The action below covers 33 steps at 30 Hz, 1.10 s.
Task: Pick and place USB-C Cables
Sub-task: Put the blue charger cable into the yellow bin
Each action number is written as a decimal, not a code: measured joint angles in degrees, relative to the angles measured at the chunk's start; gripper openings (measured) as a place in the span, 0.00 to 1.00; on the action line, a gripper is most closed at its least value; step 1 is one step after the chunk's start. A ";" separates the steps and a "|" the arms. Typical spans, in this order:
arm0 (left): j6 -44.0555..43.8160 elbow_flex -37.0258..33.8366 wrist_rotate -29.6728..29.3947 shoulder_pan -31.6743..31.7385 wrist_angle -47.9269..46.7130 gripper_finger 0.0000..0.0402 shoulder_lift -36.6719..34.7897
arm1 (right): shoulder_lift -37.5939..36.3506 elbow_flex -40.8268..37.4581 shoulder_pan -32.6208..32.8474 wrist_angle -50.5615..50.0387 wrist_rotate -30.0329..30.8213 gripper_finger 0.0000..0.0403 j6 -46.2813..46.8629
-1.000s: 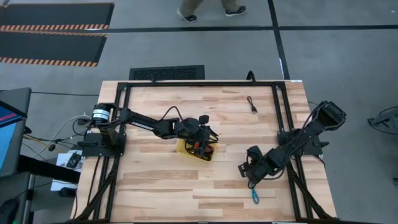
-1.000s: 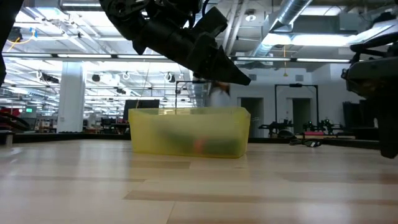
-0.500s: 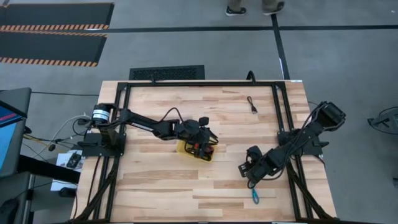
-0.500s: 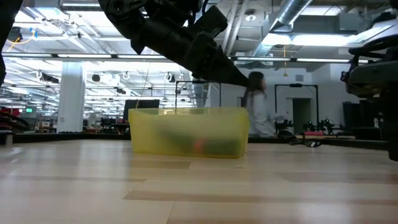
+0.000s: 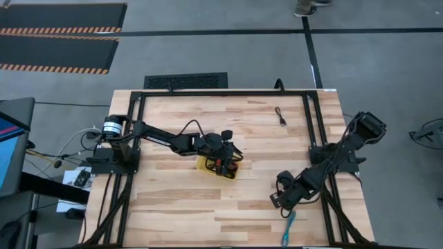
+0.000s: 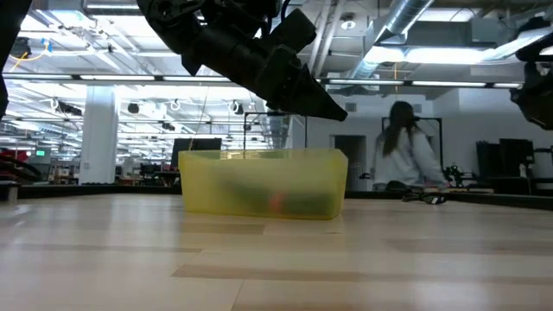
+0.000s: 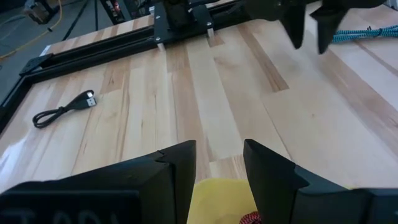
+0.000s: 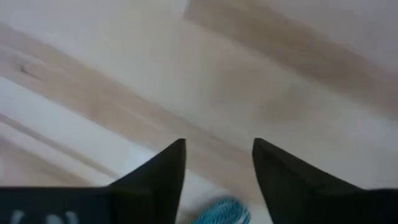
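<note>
- Your left gripper (image 5: 228, 164) hangs over the yellow tray (image 5: 205, 166) near the middle of the table (image 5: 228, 117). In the left wrist view its fingers (image 7: 268, 171) stand apart with bare wood and the tray's yellow edge (image 7: 217, 199) showing in the gap, nothing pinched between them.
- A bit of red-and-black cable (image 7: 250, 218) peeks out inside the tray just beside that gripper, and in the low view a reddish blur (image 6: 276, 201) shows through the tray's wall (image 6: 207, 186).
- Your right gripper (image 5: 279, 201) sits at about 4 o'clock from the tray, well apart from it, low near the table's front edge. Its fingers (image 8: 163, 171) are spread, with wood and the teal cable's end showing between them.
- The teal cable (image 5: 287, 226) lies loose on the table at roughly 5 o'clock from the right gripper, near its tips but not gripped; in the right wrist view its end (image 8: 219, 212) shows at the bottom of the gap between the fingers.
- A dark cable (image 5: 281, 115) lies on its own toward 1 o'clock from the tray, near the table's far edge.
- A person (image 6: 406, 155) stands in the room behind the table.
</note>
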 joint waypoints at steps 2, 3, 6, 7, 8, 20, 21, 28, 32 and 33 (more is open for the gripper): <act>-0.01 0.00 -0.01 0.00 -0.04 0.31 0.00 | 0.00 0.02 0.75 1.37 -2.80 0.59 2.23; 0.01 0.00 -0.01 0.00 -0.07 0.31 0.00 | 0.00 0.02 1.29 1.87 -4.62 0.61 4.02; 0.01 0.00 -0.01 0.02 -0.11 0.31 0.00 | -0.04 0.06 4.00 4.95 -10.27 0.67 9.81; 0.03 0.00 -0.01 0.02 -0.10 0.31 0.00 | -0.04 0.09 5.19 5.49 -11.05 0.68 11.58; 0.21 0.00 -0.01 0.02 -0.09 0.31 0.00 | -0.02 0.09 6.35 5.93 -11.16 0.68 13.12; 0.63 0.00 -0.08 0.02 0.01 0.31 0.00 | 6.61 0.15 11.92 15.11 -9.16 0.69 23.62; 0.63 0.00 -0.08 0.02 -0.01 0.31 0.00 | 7.14 0.15 11.80 15.89 -9.24 0.69 23.27; 0.58 0.00 -0.08 0.02 -0.13 0.31 0.00 | 9.31 0.42 9.53 16.29 -10.95 0.69 18.35; 0.56 0.00 -0.08 0.02 -0.20 0.31 0.00 | 9.44 0.42 6.81 11.78 -11.40 0.66 15.11; 0.54 0.00 -0.10 0.02 -0.20 0.31 0.00 | 9.46 0.43 6.13 11.28 -11.72 0.65 14.04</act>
